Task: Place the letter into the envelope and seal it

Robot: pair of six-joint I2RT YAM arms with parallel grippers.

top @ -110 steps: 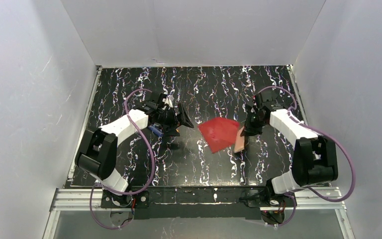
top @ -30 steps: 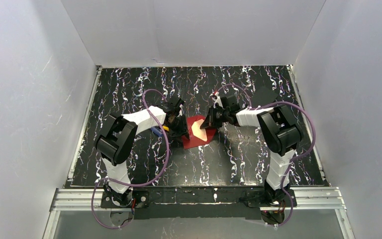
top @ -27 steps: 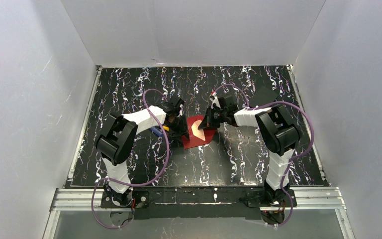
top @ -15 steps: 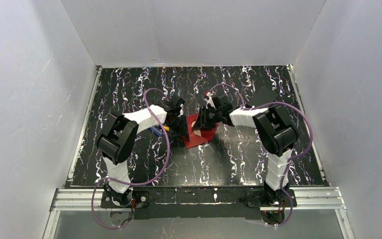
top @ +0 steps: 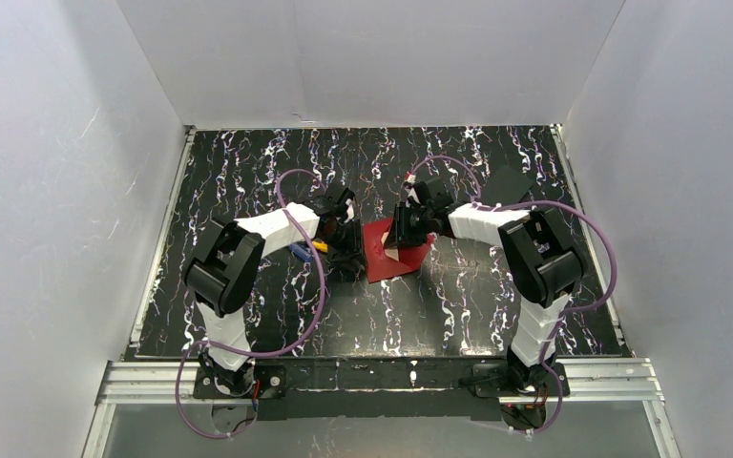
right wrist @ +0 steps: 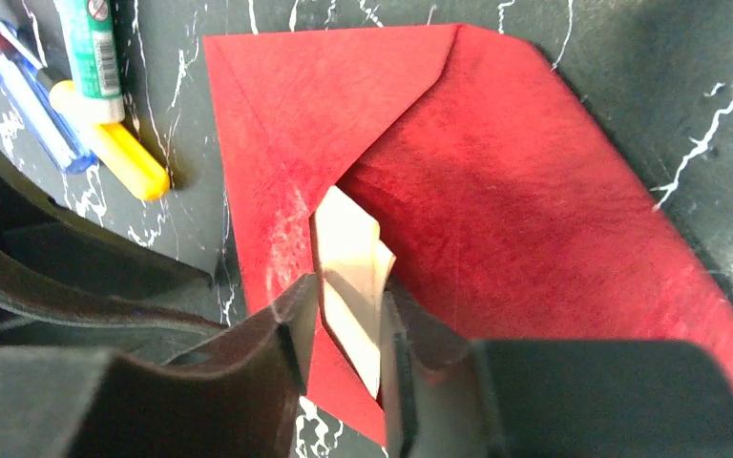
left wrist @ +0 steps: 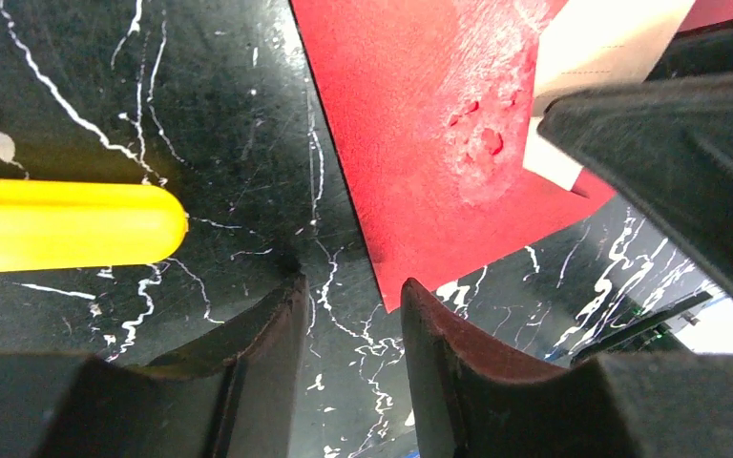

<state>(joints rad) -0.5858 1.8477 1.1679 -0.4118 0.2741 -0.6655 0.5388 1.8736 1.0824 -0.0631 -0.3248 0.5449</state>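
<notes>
The dark red envelope (top: 399, 260) lies mid-table between both arms, and fills much of the right wrist view (right wrist: 534, 210). Its mouth faces my right gripper (top: 399, 239). That gripper (right wrist: 348, 324) is opening around the white letter (right wrist: 348, 272), which is folded and bowed; its far end is tucked into the envelope mouth. In the top view only a small white bit of the letter (top: 390, 252) shows. My left gripper (top: 353, 248) rests low at the envelope's left corner. In the left wrist view it (left wrist: 348, 305) is open with bare table between its fingers, and the envelope's corner (left wrist: 410, 143) lies just beyond the right fingertip.
A blue pen (right wrist: 19, 86), a green-and-white marker (right wrist: 95, 52) and a yellow-ended pen (right wrist: 124, 157) lie on the table just left of the envelope, under the left arm. A plain black sheet (top: 506, 181) lies at the back right.
The arms came together at the envelope. In the last second my right gripper pushed the letter further into the envelope, which turned and shifted slightly right. Much less of the letter shows now.
</notes>
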